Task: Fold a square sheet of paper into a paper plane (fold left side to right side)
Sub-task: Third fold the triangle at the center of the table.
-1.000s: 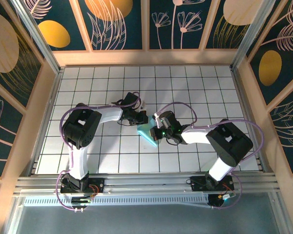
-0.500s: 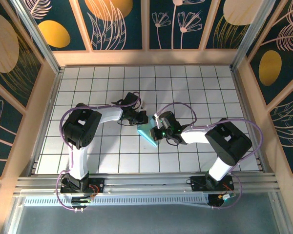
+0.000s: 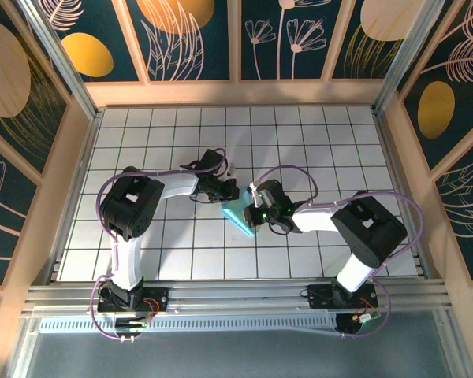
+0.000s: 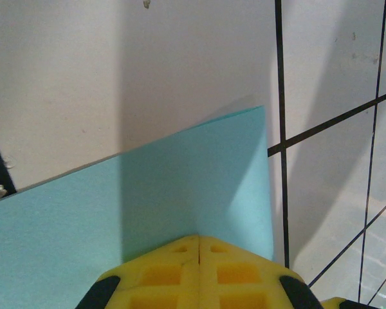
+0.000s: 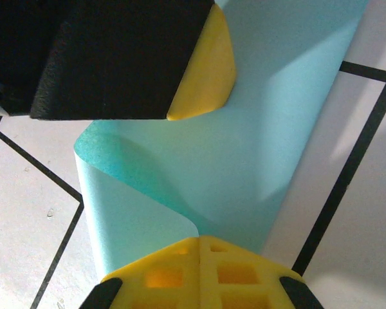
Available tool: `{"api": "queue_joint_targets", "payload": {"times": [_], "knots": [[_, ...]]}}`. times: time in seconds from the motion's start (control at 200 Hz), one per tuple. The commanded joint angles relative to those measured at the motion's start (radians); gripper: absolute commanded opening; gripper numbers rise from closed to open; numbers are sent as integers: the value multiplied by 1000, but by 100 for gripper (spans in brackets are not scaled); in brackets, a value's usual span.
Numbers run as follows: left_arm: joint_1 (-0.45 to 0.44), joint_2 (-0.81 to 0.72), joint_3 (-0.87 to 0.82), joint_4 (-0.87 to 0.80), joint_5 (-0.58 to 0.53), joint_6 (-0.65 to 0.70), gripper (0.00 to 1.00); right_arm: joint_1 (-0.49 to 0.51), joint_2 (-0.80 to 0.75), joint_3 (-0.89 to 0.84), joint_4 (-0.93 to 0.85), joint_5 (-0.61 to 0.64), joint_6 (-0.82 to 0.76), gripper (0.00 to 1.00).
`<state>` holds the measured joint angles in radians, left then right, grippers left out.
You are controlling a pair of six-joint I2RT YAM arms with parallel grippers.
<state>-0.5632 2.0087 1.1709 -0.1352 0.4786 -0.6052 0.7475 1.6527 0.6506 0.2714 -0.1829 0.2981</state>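
Mid-table, left gripper [image 4: 198, 239] and right gripper [image 5: 199, 239], both closed, seemingly pin the paper [image 4: 180, 183] at its edges.

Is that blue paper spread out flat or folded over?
Folded over. In the right wrist view the paper curls back over itself, the bend rounded rather than creased flat.

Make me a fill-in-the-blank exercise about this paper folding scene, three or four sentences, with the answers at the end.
1. The left hand is ____, its tips on the sheet of paper.
2. The right hand is shut too; ahead of it the ____ hand's yellow fingertip rests on the paper.
3. The table has white tiles with ____ grid lines.
Missing words: shut, left, black.
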Motion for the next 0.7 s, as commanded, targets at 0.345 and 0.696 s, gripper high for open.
{"api": "queue_joint_targets", "payload": {"times": [0.345, 0.696], "knots": [[-3, 8, -2, -49, -65, 10, 11, -8, 50, 19, -27, 0, 9, 0], [23, -123, 49, -73, -163, 12, 27, -8, 51, -8, -37, -7, 14, 0]]}}
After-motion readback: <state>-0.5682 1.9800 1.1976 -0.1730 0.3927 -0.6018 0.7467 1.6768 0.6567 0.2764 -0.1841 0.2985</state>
